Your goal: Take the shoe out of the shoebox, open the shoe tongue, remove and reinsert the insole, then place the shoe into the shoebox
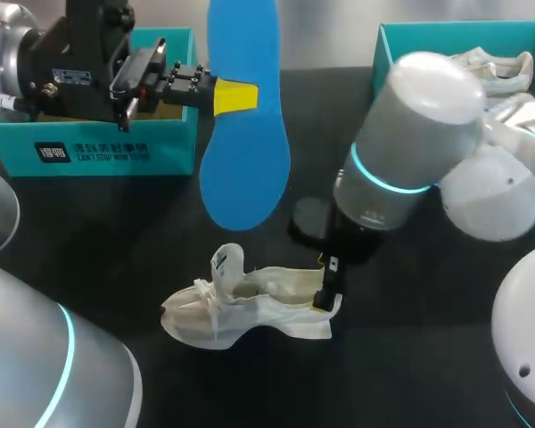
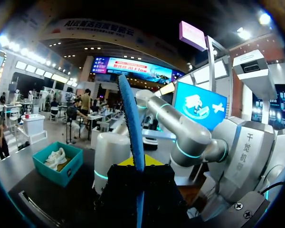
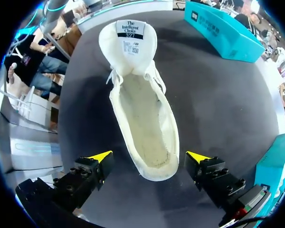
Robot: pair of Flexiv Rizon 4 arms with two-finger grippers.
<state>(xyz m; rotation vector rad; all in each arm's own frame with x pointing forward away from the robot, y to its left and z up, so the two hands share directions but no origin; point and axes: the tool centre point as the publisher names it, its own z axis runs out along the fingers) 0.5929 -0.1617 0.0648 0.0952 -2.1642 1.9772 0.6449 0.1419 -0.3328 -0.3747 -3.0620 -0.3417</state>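
Blue flat insole [image 1: 245, 169] hangs upright, clamped in the left gripper [image 1: 234, 96]. The white fabric shoe [image 3: 142, 114], its raised tongue bearing a printed label [image 3: 131, 35], lies on the table, heel between the right gripper's [image 3: 149, 156] parted fingers, untouched. A white-lettered teal cardboard shoebox [image 1: 116, 152] stands behind.

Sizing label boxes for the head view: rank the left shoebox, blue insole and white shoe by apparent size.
1. left shoebox, partly hidden
2. blue insole, lifted nearer the camera, so unsure
3. white shoe

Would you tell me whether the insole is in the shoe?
Out: the left gripper holds the blue insole, clear of the white shoe.
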